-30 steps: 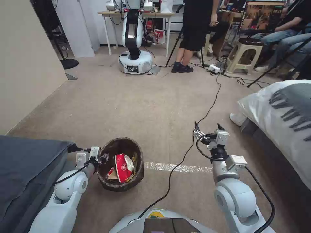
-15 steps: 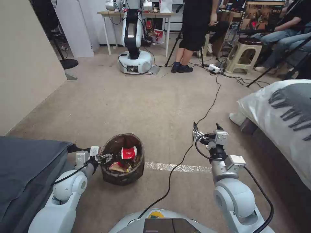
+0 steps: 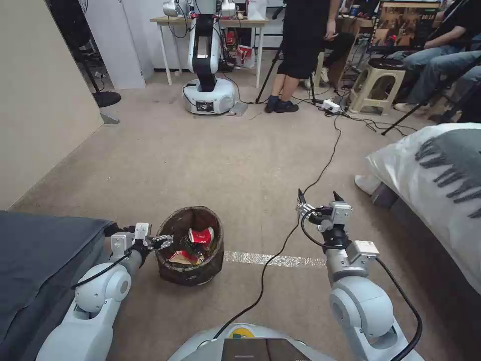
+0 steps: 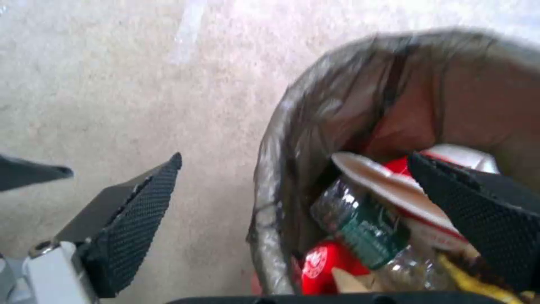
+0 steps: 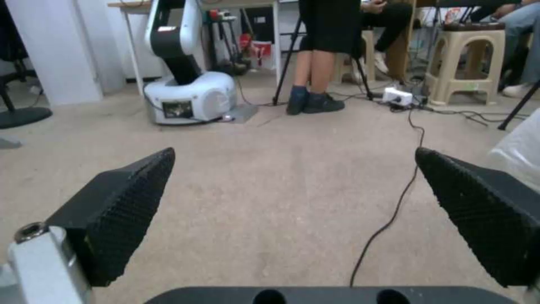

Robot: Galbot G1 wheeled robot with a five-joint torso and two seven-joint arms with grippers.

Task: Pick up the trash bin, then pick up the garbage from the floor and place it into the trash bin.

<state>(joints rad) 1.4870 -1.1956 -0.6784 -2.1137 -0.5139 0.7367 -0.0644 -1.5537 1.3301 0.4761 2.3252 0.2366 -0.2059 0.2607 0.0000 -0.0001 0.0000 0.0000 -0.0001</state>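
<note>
Released trash bin [image 3: 191,253], left gripper [image 3: 161,241] straddling its rim

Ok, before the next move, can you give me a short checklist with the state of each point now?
1. Left hand open, one finger inside and one outside the trash bin rim: ok.
2. Trash bin upright on the floor: ok.
3. Red cup and bottle lie inside the bin: ok.
4. Right hand open and empty, above the floor: ok.
5. Black cable on the floor, clear of both hands: ok.
6. Garbage left outside the views: cannot tell.
</note>
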